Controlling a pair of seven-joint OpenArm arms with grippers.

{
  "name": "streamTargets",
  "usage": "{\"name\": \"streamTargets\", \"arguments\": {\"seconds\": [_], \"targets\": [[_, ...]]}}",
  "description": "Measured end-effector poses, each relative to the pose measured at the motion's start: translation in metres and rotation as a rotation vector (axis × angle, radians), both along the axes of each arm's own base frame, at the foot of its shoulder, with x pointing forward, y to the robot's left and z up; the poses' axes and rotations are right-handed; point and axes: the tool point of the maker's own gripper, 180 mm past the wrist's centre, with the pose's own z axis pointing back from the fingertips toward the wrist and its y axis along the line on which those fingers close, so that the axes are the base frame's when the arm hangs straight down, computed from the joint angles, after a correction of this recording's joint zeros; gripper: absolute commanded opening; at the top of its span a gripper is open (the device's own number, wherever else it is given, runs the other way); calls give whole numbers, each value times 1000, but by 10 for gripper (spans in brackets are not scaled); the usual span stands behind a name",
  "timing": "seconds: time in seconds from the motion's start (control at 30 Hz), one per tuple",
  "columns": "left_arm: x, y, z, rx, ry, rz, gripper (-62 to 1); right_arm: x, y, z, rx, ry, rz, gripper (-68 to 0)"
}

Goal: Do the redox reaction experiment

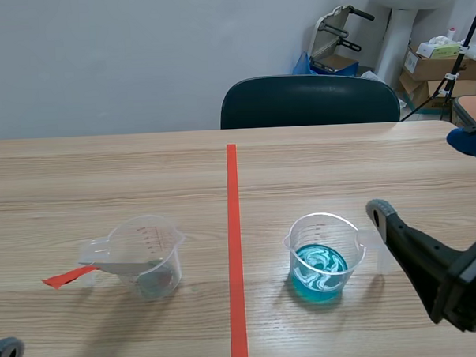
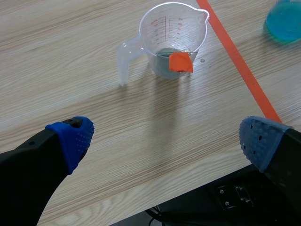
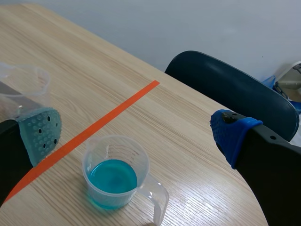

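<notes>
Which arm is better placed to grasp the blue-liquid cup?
Right, probably: the open right gripper is close beside the blue-liquid cup; the left gripper is across the tape line, nearer the other cup.

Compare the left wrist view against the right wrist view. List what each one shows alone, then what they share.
Left wrist only: the open left tool, and the orange-red tab sticking out past the rim of the clear cup, and its grey contents. Right wrist only: the open right tool, the dark chair and the wall behind it. Both: the clear cup, the blue-liquid cup, the orange tape line and the wooden table.
</notes>
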Motion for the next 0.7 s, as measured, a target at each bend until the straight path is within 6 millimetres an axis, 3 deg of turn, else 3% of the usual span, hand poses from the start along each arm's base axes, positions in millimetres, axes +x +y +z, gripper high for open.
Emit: {"name": "streamTargets", "arguments": {"seconds": [0.37, 0.7], "targets": [[3, 3, 9, 16, -15, 31, 14, -8, 13, 0, -41, -29, 79, 4], [13, -1, 26, -16, -121, 22, 14, -3, 59, -2, -79, -81, 215, 4]]}}
